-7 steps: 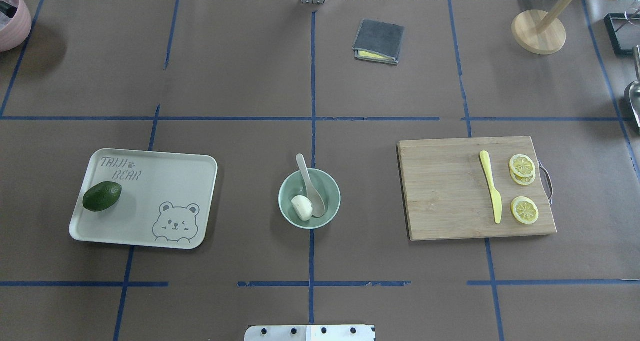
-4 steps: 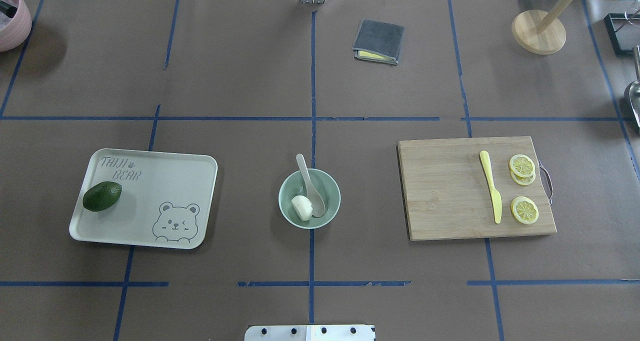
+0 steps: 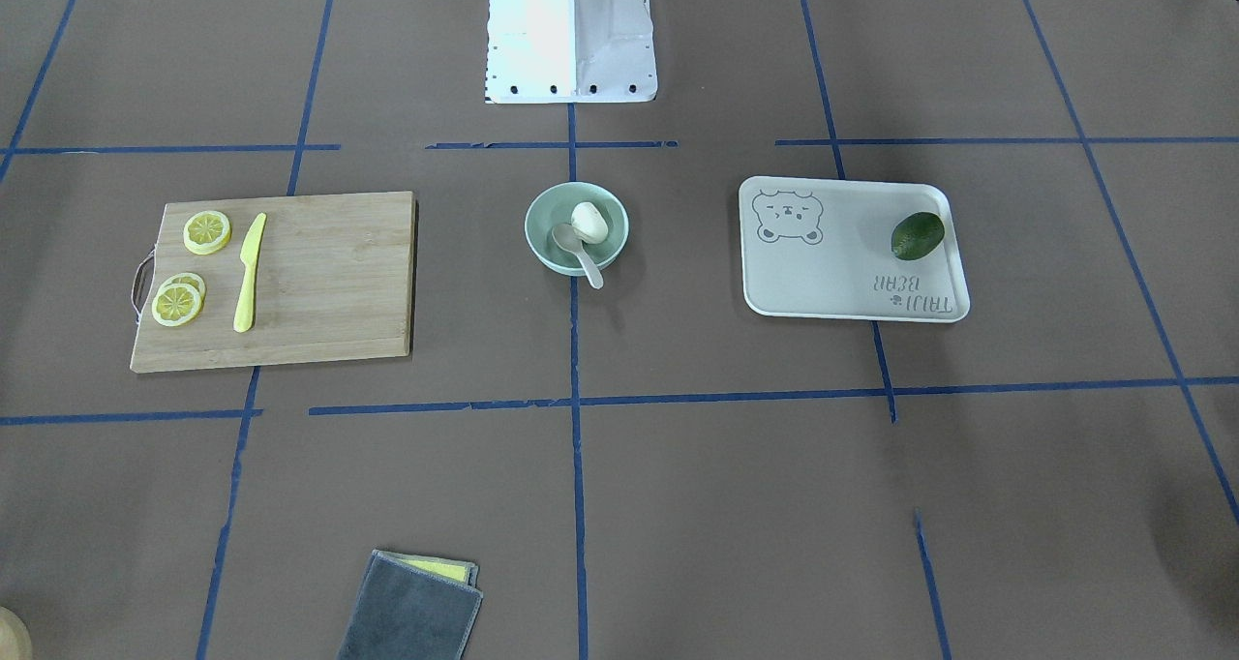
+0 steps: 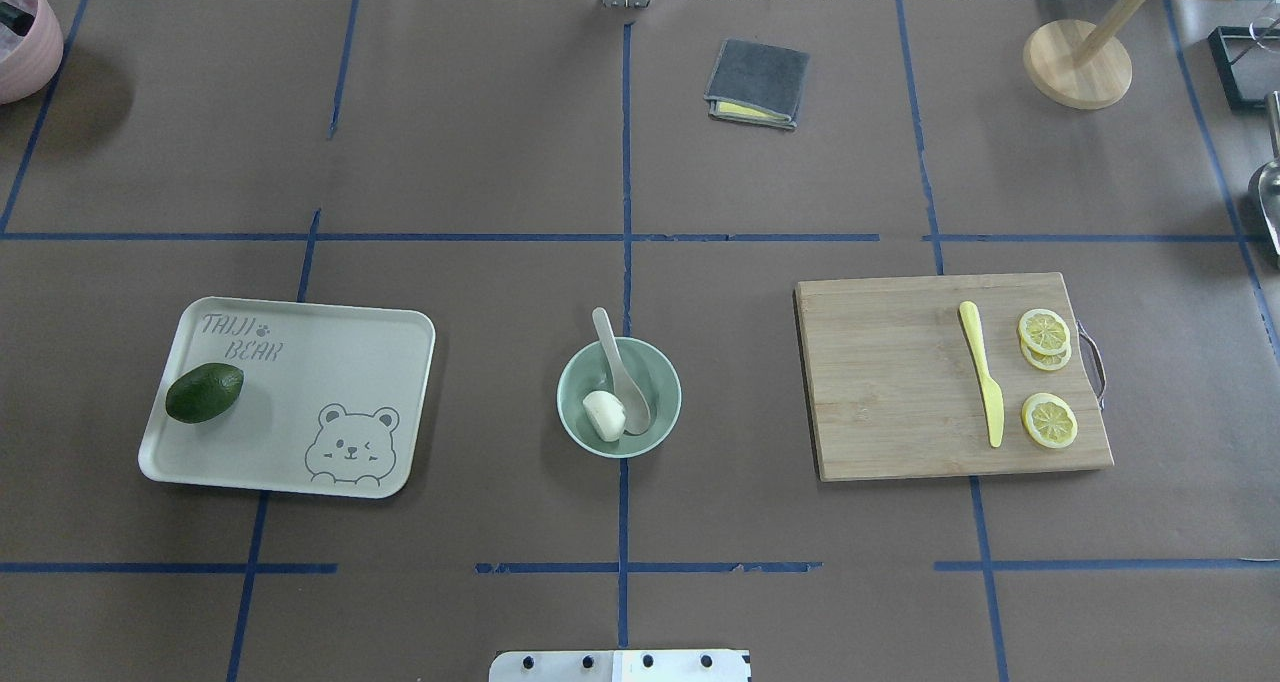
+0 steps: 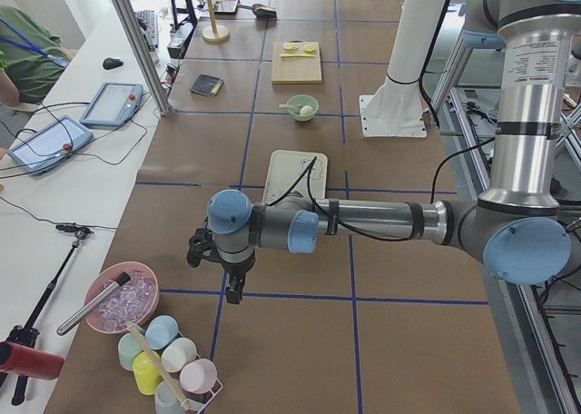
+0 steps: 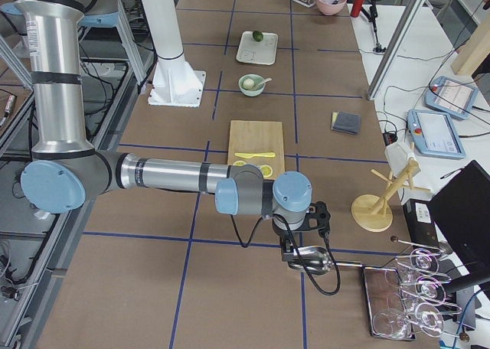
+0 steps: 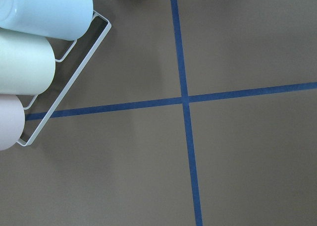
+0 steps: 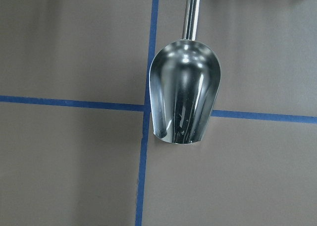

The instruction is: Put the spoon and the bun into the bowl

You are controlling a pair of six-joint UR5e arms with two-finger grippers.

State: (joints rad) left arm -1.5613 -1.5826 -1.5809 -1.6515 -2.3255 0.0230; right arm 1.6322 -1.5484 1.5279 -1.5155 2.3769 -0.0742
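Note:
The mint-green bowl [image 4: 565, 394] stands at the table's middle, and shows in the front view [image 3: 538, 223] too. The white bun [image 4: 603, 415] lies inside it. The pale spoon [image 4: 620, 370] rests with its scoop in the bowl and its handle over the far rim. Bun [image 3: 589, 222] and spoon [image 3: 580, 252] also show in the front view. My left gripper [image 5: 232, 295] hangs far off at the table's left end, shown only in the exterior left view. My right gripper [image 6: 304, 251] hangs at the right end over a metal scoop [image 8: 184, 97]. I cannot tell if either is open or shut.
A cream bear tray [image 4: 330, 362] with an avocado [image 4: 205, 392] lies left of the bowl. A cutting board [image 4: 890, 382] with a yellow knife [image 4: 982, 372] and lemon slices [image 4: 1048, 420] lies to the right. A grey cloth [image 4: 757, 82] lies at the back. Cups in a rack [image 7: 29, 67] lie below the left wrist.

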